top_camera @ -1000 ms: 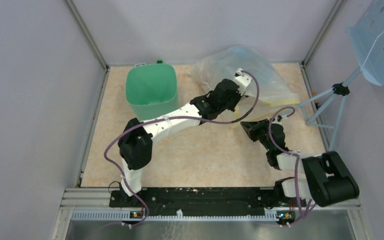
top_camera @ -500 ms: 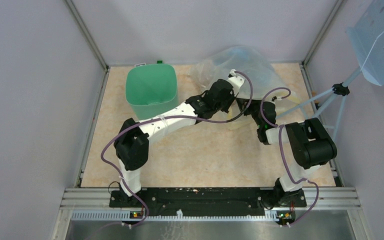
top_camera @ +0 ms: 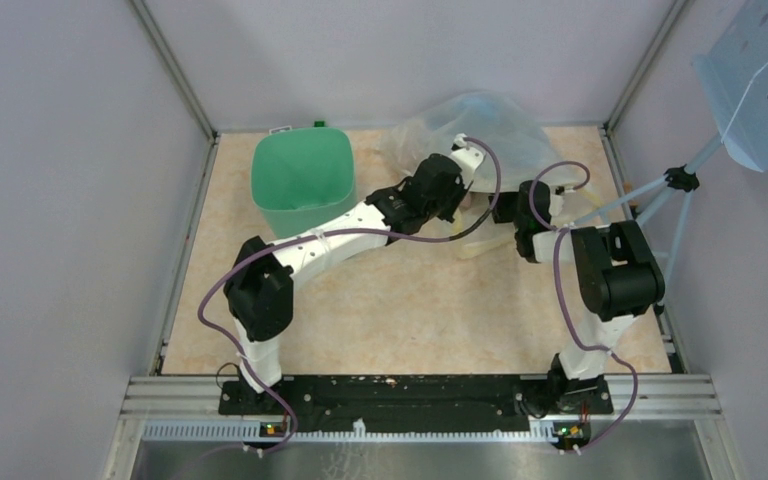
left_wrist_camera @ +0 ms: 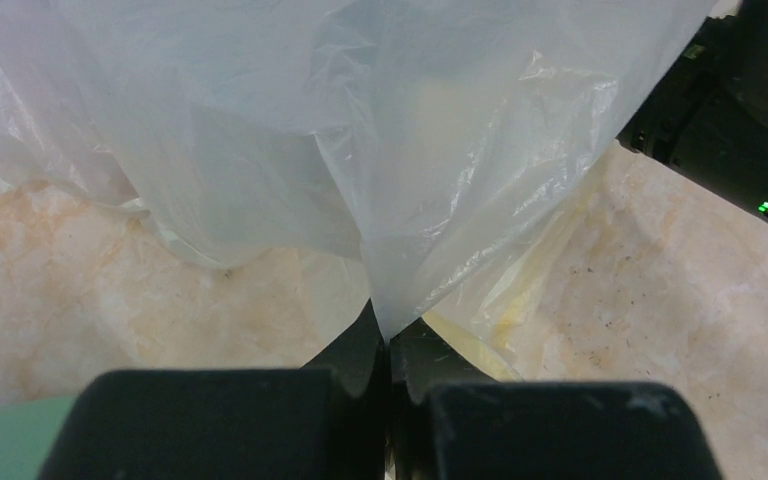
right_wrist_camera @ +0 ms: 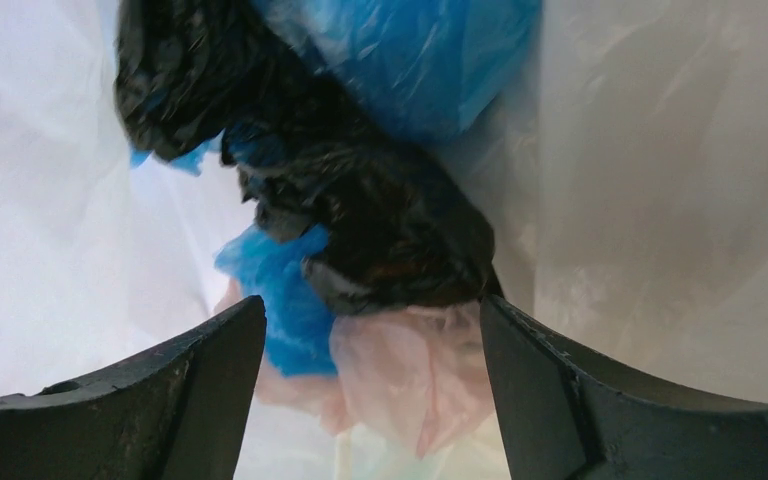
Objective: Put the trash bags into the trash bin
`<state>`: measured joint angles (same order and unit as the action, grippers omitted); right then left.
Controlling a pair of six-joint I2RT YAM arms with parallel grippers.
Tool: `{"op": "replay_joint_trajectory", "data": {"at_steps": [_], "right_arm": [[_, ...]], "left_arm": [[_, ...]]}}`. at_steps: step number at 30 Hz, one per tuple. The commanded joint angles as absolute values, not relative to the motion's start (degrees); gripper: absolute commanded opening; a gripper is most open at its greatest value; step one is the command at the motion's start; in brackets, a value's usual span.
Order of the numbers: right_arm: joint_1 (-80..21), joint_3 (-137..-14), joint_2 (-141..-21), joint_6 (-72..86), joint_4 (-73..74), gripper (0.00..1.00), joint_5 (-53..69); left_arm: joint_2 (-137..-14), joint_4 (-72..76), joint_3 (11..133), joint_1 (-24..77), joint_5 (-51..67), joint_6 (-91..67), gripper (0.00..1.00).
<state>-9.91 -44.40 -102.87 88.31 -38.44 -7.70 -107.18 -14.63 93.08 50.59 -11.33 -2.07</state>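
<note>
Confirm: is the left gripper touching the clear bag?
Touching. The left wrist view shows the left gripper with its jaws pinched shut on a fold of the clear bag, and the plastic fans out from between them.

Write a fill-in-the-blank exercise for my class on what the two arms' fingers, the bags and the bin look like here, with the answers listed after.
1. The left fingers are pinched ___ on the big clear bag.
2. The right fingers stand ___ in front of the black trash bag.
3. The trash bin is coloured mint-___.
4. In the right wrist view, pink plastic shows just ___ the black trash bag.
Answers: shut; open; green; below.
</note>
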Motion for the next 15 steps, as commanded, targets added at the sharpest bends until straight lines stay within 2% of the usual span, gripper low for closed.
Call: {"op": "replay_joint_trajectory", "data": {"at_steps": [1,5,6,8,9,11,12,15], "right_arm": [[-9.10,-50.22,-108.96,89.16,-36.63,0.78,-8.61],[-8.96,-55.88,-113.19,87.34,-35.20,0.76,-7.57],[-9.01,-57.19,-113.81,86.83,-34.58,0.70,-7.65],[-8.86,-58.05,-114.26,86.30,-35.58,0.44,-7.88],[-8.73,-57.54,-113.90,85.97,-36.74,0.27,-7.53],[-8.70,-55.70,-111.59,84.55,-37.51,0.08,-7.35],[-8.70,-53.97,-109.98,84.11,-37.08,0.02,-7.20],[-8.71,-47.57,-104.00,83.89,-38.85,0.00,-6.34]], "left_arm": [[-106.06,-12.90,93.08,49.93,-11.10,-3.47,0.00],[-107.52,-12.24,92.55,48.72,-11.13,-3.57,0.00],[-107.71,-11.93,92.43,48.32,-10.54,-3.77,0.00],[-108.22,-11.33,92.42,47.70,-9.85,-3.91,0.00],[-108.50,-11.22,92.66,47.55,-9.70,-3.98,0.00],[-109.16,-11.09,93.33,47.18,-9.56,-3.82,0.00],[-109.54,-11.02,93.68,47.10,-9.58,-3.77,0.00],[-110.48,-10.57,94.46,46.77,-9.53,-3.61,0.00]]}}
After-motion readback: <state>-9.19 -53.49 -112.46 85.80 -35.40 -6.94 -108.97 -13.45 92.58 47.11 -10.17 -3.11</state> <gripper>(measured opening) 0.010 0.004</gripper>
